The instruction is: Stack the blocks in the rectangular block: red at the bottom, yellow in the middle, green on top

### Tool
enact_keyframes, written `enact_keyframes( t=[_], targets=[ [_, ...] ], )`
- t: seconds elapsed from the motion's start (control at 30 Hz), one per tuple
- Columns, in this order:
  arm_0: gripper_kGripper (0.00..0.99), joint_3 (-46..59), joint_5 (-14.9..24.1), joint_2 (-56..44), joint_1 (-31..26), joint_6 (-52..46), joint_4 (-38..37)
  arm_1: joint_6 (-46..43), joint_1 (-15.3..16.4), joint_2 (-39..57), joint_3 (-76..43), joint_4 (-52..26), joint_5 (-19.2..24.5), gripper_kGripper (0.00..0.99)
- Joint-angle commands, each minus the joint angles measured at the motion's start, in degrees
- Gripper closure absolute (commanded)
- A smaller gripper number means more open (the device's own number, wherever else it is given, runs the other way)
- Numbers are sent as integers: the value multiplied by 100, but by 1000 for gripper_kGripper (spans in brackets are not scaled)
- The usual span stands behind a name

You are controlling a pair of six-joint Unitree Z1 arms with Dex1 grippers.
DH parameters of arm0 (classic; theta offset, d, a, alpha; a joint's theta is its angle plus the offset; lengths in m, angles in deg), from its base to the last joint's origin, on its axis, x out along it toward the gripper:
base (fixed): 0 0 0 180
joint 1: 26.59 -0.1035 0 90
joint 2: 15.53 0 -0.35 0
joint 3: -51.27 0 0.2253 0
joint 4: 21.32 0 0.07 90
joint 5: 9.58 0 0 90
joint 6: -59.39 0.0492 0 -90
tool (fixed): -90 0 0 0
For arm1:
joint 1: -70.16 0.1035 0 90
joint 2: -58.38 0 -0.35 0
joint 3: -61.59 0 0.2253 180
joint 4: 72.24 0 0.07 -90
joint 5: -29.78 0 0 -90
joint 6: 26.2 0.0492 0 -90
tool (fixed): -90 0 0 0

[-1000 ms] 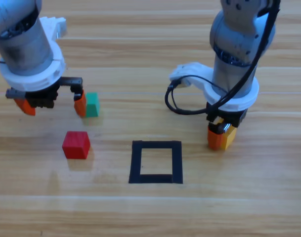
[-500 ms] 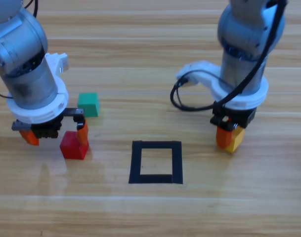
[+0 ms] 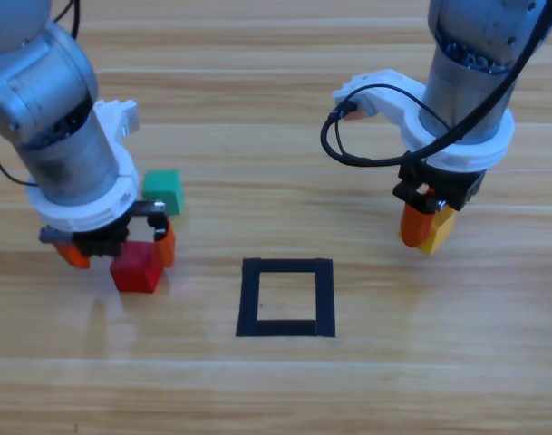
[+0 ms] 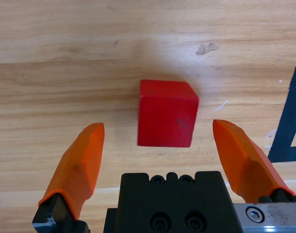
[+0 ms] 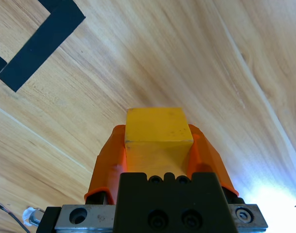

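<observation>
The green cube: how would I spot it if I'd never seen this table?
Find the left arm's gripper on the wooden table. The green cube sits just above it in the high view, beside the arm. Unlike the red cube and yellow cube, no jaws are around it.

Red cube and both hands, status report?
Left hand open, straddling red cube on the table. Right hand shut on yellow cube, lifted. Tape rectangle empty; green cube untouched.
</observation>
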Motion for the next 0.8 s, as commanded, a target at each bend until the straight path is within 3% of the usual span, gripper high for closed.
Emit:
enact_keyframes(
  t=[0.03, 0.3, 0.57, 0.7, 0.8],
  targets=[
    [47, 233, -10, 420, 230, -3, -271, 44, -164, -12, -384, -210, -152, 990],
    [149, 312, 51, 569, 230, 216, -464, 738, -164, 93, -587, -290, -512, 990],
    [593, 427, 165, 446, 178, 489, -552, 2013, -235, 173, -666, -298, -538, 990],
    [878, 471, 218, 244, 160, 507, -543, 2522, -235, 340, -833, -404, -486, 990],
    [915, 409, 253, 86, 178, 296, -534, 3111, -208, 577, -1000, -474, -20, 990]
  ],
)
